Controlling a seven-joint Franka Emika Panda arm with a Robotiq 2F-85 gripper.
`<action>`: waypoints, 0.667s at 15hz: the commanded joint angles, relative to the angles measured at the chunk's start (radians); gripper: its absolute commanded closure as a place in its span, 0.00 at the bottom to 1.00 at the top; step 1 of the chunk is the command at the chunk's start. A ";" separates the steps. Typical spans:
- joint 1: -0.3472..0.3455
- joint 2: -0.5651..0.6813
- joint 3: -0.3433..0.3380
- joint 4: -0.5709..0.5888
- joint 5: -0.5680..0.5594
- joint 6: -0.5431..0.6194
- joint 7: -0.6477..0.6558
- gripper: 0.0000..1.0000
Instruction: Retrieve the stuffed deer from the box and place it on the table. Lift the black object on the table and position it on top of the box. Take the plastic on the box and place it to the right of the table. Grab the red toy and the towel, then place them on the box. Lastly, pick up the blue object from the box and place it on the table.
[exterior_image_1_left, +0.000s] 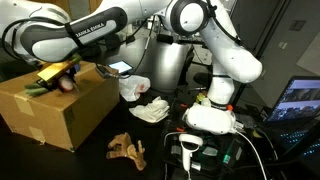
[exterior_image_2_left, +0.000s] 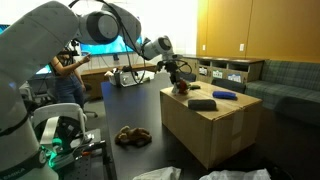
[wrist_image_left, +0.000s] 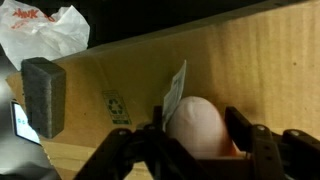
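**Exterior views.** In an exterior view, the gripper (exterior_image_1_left: 66, 76) hangs over the top of the large brown cardboard box (exterior_image_1_left: 60, 120). The small round red toy (exterior_image_1_left: 68, 85) sits at the gripper's tips on the box top. A dark elongated black object (exterior_image_1_left: 35, 89) lies on the same top, near it. The tan plush stuffed deer (exterior_image_1_left: 127, 150) lies on the dark counter (exterior_image_1_left: 100, 165), apart from the box. A crumpled white plastic bag (exterior_image_1_left: 135, 88) and a white towel (exterior_image_1_left: 151, 110) rest farther back.

In an exterior view, the gripper (exterior_image_2_left: 180, 80) stands over the red toy (exterior_image_2_left: 183, 89) at one end of the box (exterior_image_2_left: 215, 135). The black object (exterior_image_2_left: 202, 103) and a small bright blue flat object (exterior_image_2_left: 223, 95) lie apart on the top. The stuffed deer (exterior_image_2_left: 130, 136) lies on the counter (exterior_image_2_left: 130, 110).

**Wrist view.** The red toy (wrist_image_left: 195, 120) sits on cardboard between the jaws, which flank it closely on both sides. I cannot tell whether they pinch it or stand just clear.
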 joint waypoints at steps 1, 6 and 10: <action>0.000 -0.053 0.015 -0.032 0.002 -0.014 -0.043 0.04; -0.015 -0.173 0.057 -0.182 0.009 0.031 -0.113 0.00; -0.040 -0.288 0.093 -0.380 0.019 0.077 -0.127 0.00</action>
